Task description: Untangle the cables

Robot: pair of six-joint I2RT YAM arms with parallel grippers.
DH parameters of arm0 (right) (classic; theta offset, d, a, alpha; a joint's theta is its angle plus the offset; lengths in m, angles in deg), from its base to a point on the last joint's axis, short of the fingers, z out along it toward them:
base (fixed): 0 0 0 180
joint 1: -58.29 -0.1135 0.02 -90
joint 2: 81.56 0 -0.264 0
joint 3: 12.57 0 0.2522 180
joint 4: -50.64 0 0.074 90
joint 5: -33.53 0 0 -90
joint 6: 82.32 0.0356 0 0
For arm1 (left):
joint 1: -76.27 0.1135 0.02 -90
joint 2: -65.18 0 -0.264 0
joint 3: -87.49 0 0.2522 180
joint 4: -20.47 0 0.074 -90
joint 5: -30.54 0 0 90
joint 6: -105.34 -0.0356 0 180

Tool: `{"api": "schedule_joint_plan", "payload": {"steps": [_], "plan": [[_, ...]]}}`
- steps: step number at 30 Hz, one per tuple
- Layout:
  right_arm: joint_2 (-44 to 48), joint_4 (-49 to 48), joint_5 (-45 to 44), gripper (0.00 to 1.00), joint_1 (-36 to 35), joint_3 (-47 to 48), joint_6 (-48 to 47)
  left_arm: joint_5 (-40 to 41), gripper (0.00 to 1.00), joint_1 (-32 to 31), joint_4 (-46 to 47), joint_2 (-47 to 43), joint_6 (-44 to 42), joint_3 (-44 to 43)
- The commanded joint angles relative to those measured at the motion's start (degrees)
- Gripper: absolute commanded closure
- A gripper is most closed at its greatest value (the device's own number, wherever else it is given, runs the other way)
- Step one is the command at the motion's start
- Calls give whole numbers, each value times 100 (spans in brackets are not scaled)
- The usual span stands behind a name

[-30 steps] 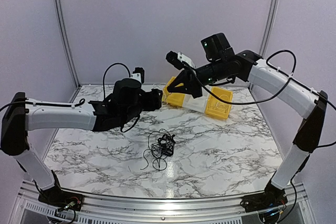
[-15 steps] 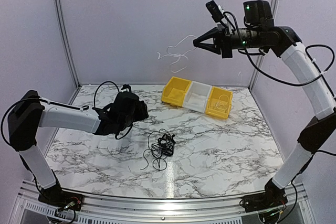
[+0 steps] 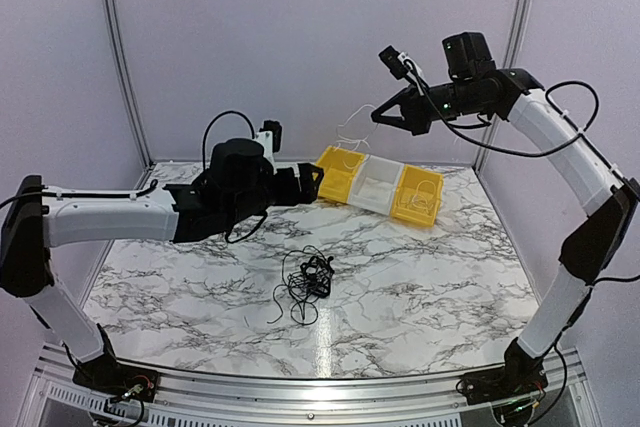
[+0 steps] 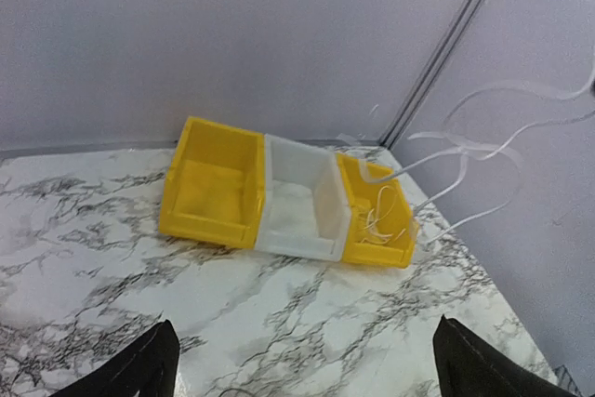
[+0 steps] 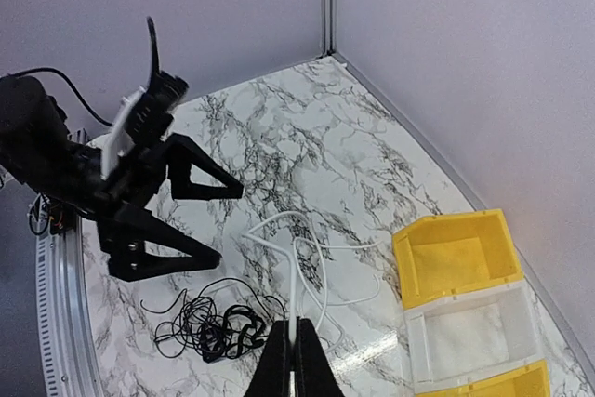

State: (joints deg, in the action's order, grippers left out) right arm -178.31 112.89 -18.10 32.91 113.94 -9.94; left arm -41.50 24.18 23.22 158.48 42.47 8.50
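The black cables (image 3: pixel 308 282) lie in a small tangle on the marble table (image 3: pixel 430 277), in front of both arms; the tangle also shows in the right wrist view (image 5: pixel 209 327). My right gripper (image 3: pixel 378 115) is high above the bins and shut on a thin white cable (image 3: pixel 352 133), which hangs in loose loops below its tips (image 5: pixel 292 324). The white cable (image 5: pixel 299 258) dangles free in the air. My left gripper (image 3: pixel 310 182) is open and empty, raised above the table behind the tangle and pointing at the bins; its fingertips (image 4: pixel 149 369) are wide apart.
A row of three bins stands at the back right: yellow (image 3: pixel 338 175), white (image 3: pixel 378 187), yellow (image 3: pixel 418 197). In the left wrist view the far yellow bin (image 4: pixel 376 216) holds a whitish cable. Purple walls with metal posts close the back and sides.
My right gripper has come down and a little to the left with the white cable. My left arm has stretched forward and up toward the bins. The black tangle has not moved.
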Motion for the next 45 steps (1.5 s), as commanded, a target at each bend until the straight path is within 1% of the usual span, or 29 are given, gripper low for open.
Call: {"api": "schedule_joint_plan", "payload": {"steps": [1,3,5,10,17,20,25,27,30,33,36,39,42,45], "plan": [[-134,-169,157,100,-18,-49,248,-655,1,-8,230,-59,-524,-740],[-180,-183,183,100,-36,-59,292,-792,1,-35,225,76,-543,-1009],[-194,-184,211,100,-61,-92,294,-751,1,-28,229,221,-339,-1231],[-146,-243,505,100,-115,-152,427,-838,3,-27,170,717,-373,-1842],[-47,-399,728,100,-130,-193,739,-906,7,-27,177,999,-441,-2131],[1,-398,768,100,-159,-221,703,-583,9,-20,168,1032,-410,-2126],[145,-229,863,100,-358,-290,488,139,13,135,191,1143,237,-2105],[229,-142,1068,100,-453,-310,440,329,14,196,203,1307,404,-2232],[343,-214,1723,100,-467,-91,771,438,15,323,178,1612,519,-2381],[355,-368,1982,100,-286,355,1160,534,17,464,137,1758,712,-2114],[257,-783,2288,100,288,755,1808,516,17,559,65,1704,977,-1587],[161,-1245,2444,100,936,825,2387,336,17,703,71,1504,1279,-904],[24,-1271,2085,100,1460,820,2448,367,18,788,71,989,1313,-167],[-134,-928,1430,100,1819,821,1923,368,18,805,71,429,1144,434]]}}
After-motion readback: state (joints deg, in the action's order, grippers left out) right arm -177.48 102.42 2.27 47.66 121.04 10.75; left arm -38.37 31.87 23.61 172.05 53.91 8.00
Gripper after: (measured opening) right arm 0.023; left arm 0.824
